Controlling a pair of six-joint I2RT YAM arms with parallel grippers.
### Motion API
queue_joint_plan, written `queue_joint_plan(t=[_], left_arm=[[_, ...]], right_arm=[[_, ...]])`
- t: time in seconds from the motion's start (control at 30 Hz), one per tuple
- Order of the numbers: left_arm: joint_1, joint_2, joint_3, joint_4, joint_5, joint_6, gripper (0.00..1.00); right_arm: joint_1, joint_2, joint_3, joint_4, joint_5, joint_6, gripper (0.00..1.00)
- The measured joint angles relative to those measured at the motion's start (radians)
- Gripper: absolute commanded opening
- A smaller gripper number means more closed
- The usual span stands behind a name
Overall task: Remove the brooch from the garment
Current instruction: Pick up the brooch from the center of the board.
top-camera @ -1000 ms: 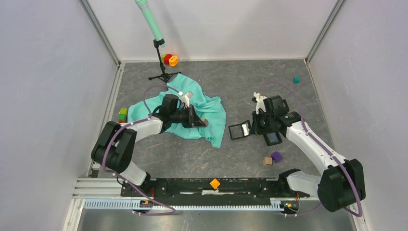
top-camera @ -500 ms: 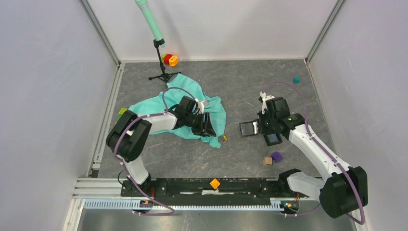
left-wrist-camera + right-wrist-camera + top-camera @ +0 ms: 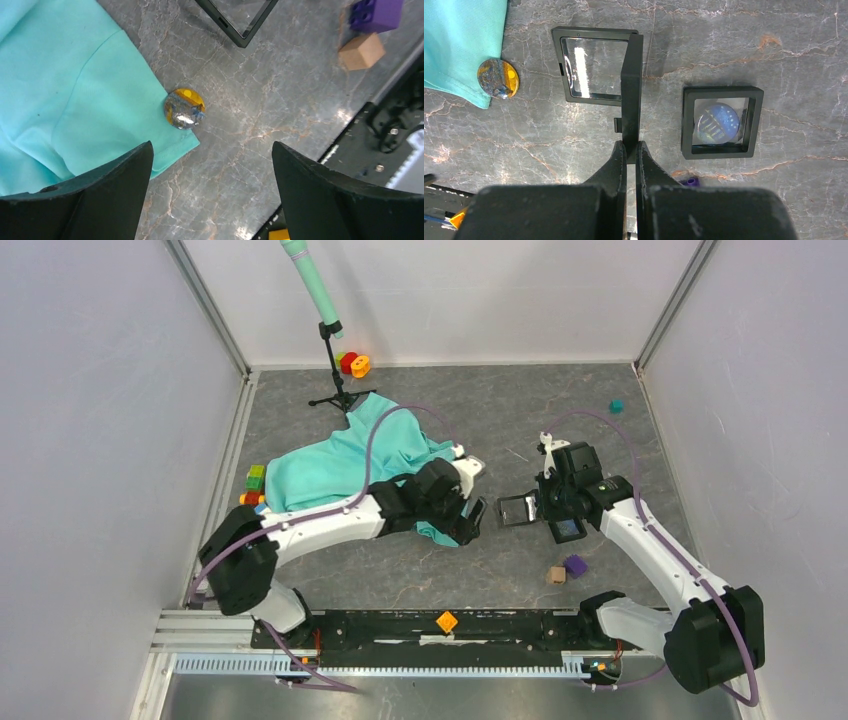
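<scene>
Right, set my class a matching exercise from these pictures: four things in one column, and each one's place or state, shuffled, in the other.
1 brooch
2 left gripper
3 right gripper
4 closed black case

A shut on the open black case's upright half
B holds a blue disc
C open, above the brooch
D at the garment's corner edge

Pairs: 1-D, 2-C, 3-A, 4-B
</scene>
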Motion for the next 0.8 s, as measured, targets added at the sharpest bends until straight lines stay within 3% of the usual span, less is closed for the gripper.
queue_joint_plan(t=[0.27, 0.67, 0.8], left_arm=[[-0.099, 0.232, 0.179, -0.138, -0.201, 0.063, 1.0], [-0.116, 0.381, 0.268, -0.203, -0.247, 0.067, 0.79], [-0.116, 0.413, 0.312, -0.22, -0.247, 0.069, 0.78]], right_arm=[[0.0, -0.011, 0.0, -0.008, 0.002, 0.0, 0.0], [0.0, -0.029, -0.01, -0.017, 0.005, 0.004, 0.0], [0.0, -0.03, -0.017, -0.023, 0.005, 0.004, 0.0]])
